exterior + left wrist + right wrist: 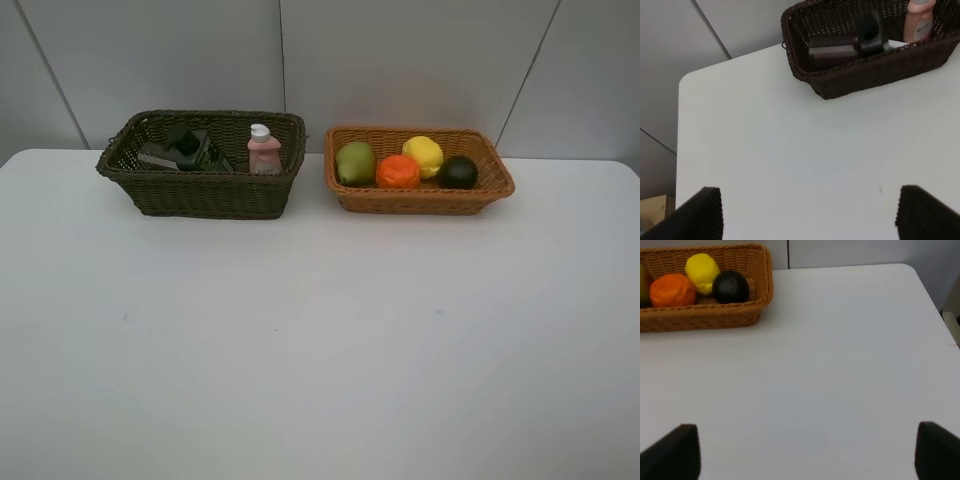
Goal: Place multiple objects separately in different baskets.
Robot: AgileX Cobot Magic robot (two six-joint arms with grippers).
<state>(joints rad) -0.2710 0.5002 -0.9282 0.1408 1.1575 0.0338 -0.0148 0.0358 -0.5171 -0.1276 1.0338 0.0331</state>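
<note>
Fruit fills the tan basket (345, 198): pear (355, 162), orange (398, 172), lemon (424, 155), dark green round fruit (458, 172). The dark basket (200, 195) holds the pump bottle (840, 46) and pink bottle (264, 150). Only the wrist views show the left gripper (810, 212) and right gripper (807, 452), both gaping wide above the bare table (320, 340).

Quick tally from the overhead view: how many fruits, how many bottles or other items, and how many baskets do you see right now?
Fruits: 4, namely pear, orange, lemon, dark green round fruit, all in the light orange-tan basket.
Bottles: 2, namely small pink white-capped bottle and dark green pump bottle, in the dark brown-green basket.
Baskets: 2.
Total: 8. Anything else in the dark basket is too hidden to count.
</note>
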